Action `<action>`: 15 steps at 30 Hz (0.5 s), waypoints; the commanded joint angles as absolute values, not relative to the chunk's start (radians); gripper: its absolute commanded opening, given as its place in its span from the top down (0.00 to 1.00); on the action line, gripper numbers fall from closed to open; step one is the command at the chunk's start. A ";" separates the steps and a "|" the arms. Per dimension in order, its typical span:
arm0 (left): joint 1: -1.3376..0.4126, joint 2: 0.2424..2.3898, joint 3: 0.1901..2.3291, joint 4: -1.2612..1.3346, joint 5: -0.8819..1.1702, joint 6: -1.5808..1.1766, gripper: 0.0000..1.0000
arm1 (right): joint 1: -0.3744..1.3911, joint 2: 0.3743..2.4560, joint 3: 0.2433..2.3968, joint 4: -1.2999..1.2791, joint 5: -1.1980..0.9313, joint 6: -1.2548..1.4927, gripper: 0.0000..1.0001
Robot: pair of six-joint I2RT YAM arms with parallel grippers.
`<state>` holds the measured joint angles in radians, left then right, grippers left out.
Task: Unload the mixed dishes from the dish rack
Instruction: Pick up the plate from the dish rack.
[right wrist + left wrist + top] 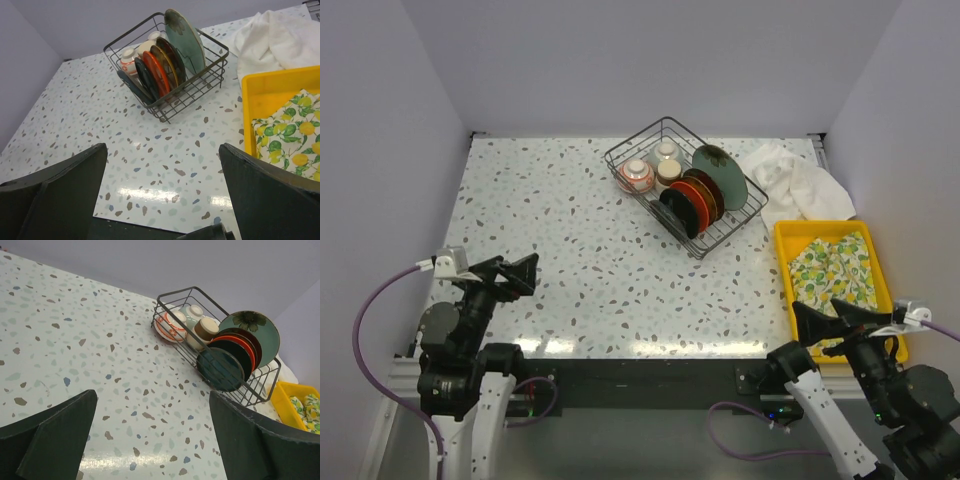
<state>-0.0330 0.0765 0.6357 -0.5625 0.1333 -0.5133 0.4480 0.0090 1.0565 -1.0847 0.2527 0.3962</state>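
Seeing plates [692,203] upright in the dish rack [724,233], I have the left gripper [520,272] and right gripper [820,320] both spread wide, empty, well apart from it.

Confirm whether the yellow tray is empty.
No, a lemon-print cloth lies inside the yellow tray.

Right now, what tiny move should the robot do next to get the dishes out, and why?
Probably reach the right gripper forward toward the dish rack. It is open and empty, well short of the rack, and every dish sits inside. The dark plate at the near end of the row looks easiest to take first.
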 commanded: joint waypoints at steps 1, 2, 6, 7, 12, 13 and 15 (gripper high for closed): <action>-0.025 0.094 0.604 -0.526 0.147 -0.512 0.00 | 0.449 -0.003 1.046 -1.068 0.281 0.428 0.01; -0.025 0.095 0.597 -0.514 0.156 -0.512 0.00 | 0.451 0.014 1.046 -1.068 0.281 0.429 0.01; -0.025 0.098 0.575 -0.503 0.186 -0.541 0.00 | 0.449 0.049 1.042 -1.049 0.284 0.436 0.01; -0.025 0.100 0.568 -0.506 0.196 -0.540 0.00 | 0.449 0.057 1.037 -1.039 0.284 0.437 0.01; -0.025 0.124 0.551 -0.492 0.333 -0.489 0.00 | 0.451 0.144 0.999 -0.988 0.278 0.462 0.01; -0.025 0.120 0.554 -0.480 0.348 -0.474 0.00 | 0.451 0.190 0.982 -0.970 0.272 0.481 0.01; -0.025 0.097 0.552 -0.469 0.357 -0.457 0.00 | 0.451 0.239 0.950 -0.944 0.218 0.489 0.01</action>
<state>-0.0330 0.1127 0.5568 -0.5339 0.2684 -0.5018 0.4480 0.1211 1.0039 -1.0374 0.2703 0.4488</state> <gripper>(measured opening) 0.997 0.985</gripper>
